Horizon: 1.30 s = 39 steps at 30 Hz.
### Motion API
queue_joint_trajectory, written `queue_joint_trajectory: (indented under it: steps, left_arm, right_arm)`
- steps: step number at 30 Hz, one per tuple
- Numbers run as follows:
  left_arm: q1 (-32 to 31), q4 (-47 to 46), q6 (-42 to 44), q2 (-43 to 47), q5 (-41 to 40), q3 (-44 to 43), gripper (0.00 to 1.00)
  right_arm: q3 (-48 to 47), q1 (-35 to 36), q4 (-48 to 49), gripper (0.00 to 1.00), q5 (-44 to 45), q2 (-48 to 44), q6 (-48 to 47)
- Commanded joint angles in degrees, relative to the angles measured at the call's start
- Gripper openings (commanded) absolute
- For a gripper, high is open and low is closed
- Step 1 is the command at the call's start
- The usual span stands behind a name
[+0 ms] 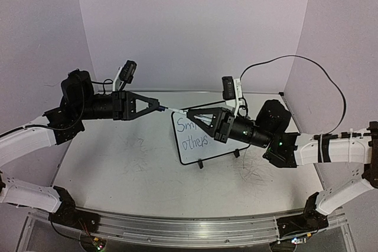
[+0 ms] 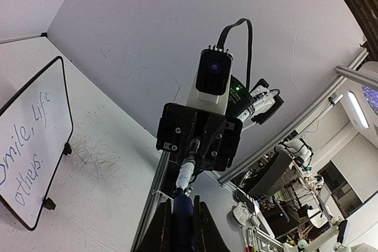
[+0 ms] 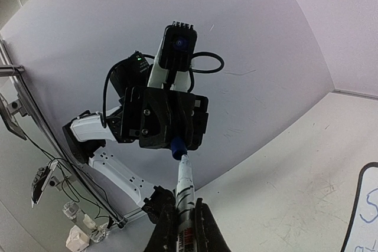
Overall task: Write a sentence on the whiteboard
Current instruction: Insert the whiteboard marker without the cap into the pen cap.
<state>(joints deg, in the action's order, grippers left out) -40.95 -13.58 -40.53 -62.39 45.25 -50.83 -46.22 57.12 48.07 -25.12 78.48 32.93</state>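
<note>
Scuffed white counter [image 1: 130, 169] fills the middle of the top view. The whiteboard [image 1: 207, 150] sits at frame centre and bears the sentence [image 1: 195, 143]. Above its upper left corner, the left end effector [image 1: 158, 105] and right end effector [image 1: 190, 113] meet tip to tip.

Left wrist view: the left end effector pinches the blue cap [image 2: 182, 213] at bottom centre, and the whiteboard lies at the left edge.

Right wrist view: the right end effector pinches the white marker [image 3: 184, 190] at bottom centre.

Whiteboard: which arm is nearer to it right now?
Right. In the top view the right gripper overlaps the whiteboard at its upper left corner; the left gripper sits beyond its left edge. Both hold the marker between them, jaws shut.
</note>
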Motion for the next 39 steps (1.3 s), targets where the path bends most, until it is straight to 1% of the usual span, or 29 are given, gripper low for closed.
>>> queue_joint_trajectory:
  steps: [1,19,26,39]
  left_arm:
    - [-0.3,-2.9,-0.1,1.3,-0.1,-0.1,0.00]
    - [-0.4,-3.3,-0.3,0.6,0.6,-0.4,0.00]
    - [-0.4,-3.3,-0.1,0.5,0.6,0.0,0.00]
    - [-0.5,-3.3,0.4,0.8,-0.2,0.8,0.00]
  right_arm:
    - [-0.2,0.0,3.0,0.00,-0.6,0.3,0.3]
    - [-1.7,0.0,5.6,0.00,-2.1,2.5,1.6]
    - [-0.1,0.0,6.6,0.00,-0.4,0.2,0.8]
    - [0.9,0.1,6.7,0.00,-0.6,-1.0,0.8]
